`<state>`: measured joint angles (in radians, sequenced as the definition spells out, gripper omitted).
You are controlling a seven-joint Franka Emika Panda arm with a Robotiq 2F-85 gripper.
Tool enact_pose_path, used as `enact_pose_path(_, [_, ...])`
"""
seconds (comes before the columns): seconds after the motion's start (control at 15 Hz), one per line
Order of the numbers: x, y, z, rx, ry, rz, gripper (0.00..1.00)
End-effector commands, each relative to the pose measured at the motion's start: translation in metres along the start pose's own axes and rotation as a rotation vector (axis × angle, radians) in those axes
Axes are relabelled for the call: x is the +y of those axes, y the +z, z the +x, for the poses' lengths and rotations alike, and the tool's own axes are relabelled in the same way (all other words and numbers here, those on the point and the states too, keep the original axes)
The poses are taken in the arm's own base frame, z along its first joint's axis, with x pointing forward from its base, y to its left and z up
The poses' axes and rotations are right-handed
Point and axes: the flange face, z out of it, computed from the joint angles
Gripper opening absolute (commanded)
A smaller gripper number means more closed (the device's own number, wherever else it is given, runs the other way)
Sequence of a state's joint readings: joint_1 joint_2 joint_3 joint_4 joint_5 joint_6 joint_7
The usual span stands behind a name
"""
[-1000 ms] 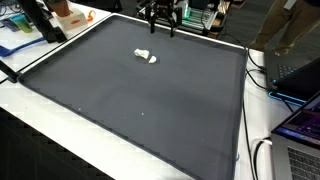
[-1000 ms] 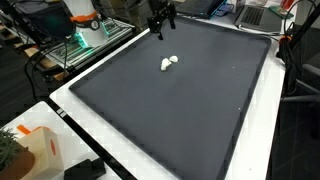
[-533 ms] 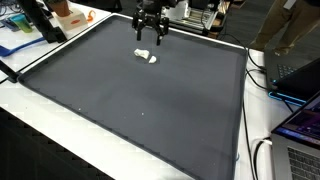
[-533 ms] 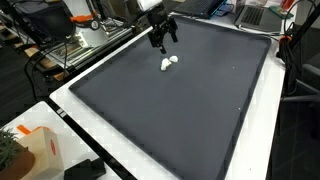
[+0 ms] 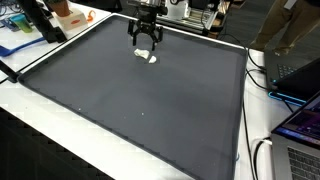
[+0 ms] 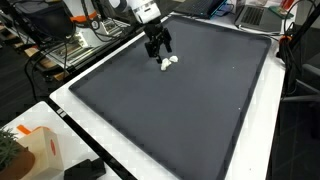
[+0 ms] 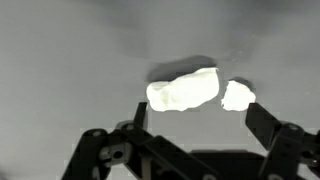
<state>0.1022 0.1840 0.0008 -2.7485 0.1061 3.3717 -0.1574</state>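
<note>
Two small white lumps lie side by side on a dark grey mat [image 5: 150, 100]. The larger lump [image 7: 184, 89] and the smaller lump [image 7: 237, 95] show in the wrist view; in both exterior views they read as two white objects [image 5: 148, 56] [image 6: 169, 63]. My gripper [image 5: 145, 44] [image 6: 158, 52] [image 7: 196, 116] hangs open just above them, fingers spread either side, holding nothing.
The mat lies on a white table [image 6: 90, 130]. An orange and white box [image 6: 30, 150] sits at one corner. Benches with equipment, cables and laptops [image 5: 300, 120] ring the table. An orange object [image 5: 68, 14] stands beyond the mat's far edge.
My gripper has moved from the mat's far edge toward the white lumps and lowered over them. The lumps have not moved.
</note>
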Motion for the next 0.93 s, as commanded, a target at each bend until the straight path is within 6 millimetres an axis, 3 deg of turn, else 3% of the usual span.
enact_pose_path(0.0, [0.007,-0.002,0.002,0.011,-0.021,-0.01,1.0])
enact_pose_path(0.33, [0.005,-0.016,0.003,0.029,-0.061,0.005,1.0])
enact_pose_path(0.4, [0.004,-0.011,0.012,0.028,-0.069,0.011,1.0])
enact_pose_path(0.53, [-0.001,-0.018,0.003,0.035,-0.088,0.016,1.0])
enact_pose_path(0.67, [-0.001,-0.012,0.012,0.03,-0.101,0.019,1.0])
enact_pose_path(0.87, [0.001,-0.019,0.007,0.019,-0.089,0.013,1.0])
